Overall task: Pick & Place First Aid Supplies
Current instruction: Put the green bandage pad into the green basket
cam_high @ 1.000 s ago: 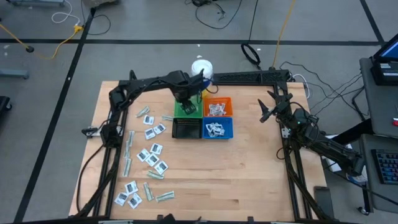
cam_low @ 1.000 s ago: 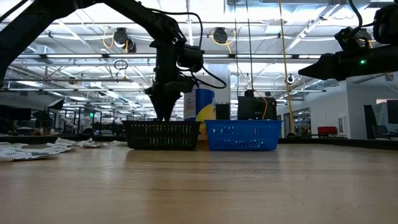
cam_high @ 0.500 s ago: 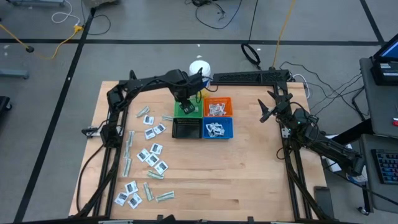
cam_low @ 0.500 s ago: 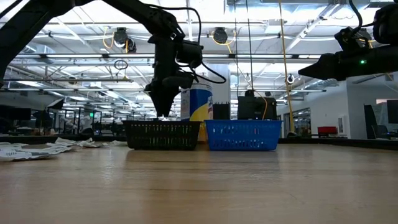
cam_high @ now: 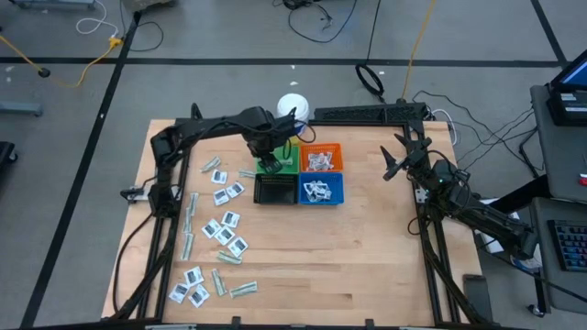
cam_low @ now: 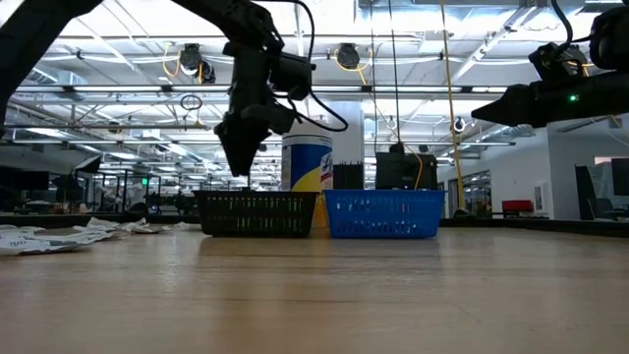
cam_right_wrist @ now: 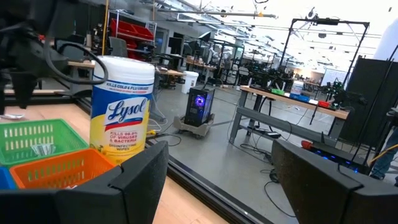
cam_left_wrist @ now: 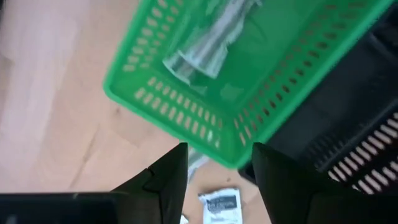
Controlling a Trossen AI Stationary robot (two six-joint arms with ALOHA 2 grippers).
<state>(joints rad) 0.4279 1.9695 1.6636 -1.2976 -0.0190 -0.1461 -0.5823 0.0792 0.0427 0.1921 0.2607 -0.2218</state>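
Now, left gripper [cam_left_wrist: 214,163]: you've lifted clear of the green perforated plastic bin [cam_left_wrist: 249,93], jaws parted, empty.
Pale-green strip [cam_left_wrist: 208,43]: dropped inside.
Right gripper [cam_right_wrist: 214,180]: parked at three o'clock, wide.

Left hand [cam_high: 269,164] raised, fingers parted, empty; right hand [cam_high: 393,163] open.

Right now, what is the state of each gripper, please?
Left gripper: jaws open, holding nothing, above the green plastic basket.
Right gripper: jaws open, holding nothing.
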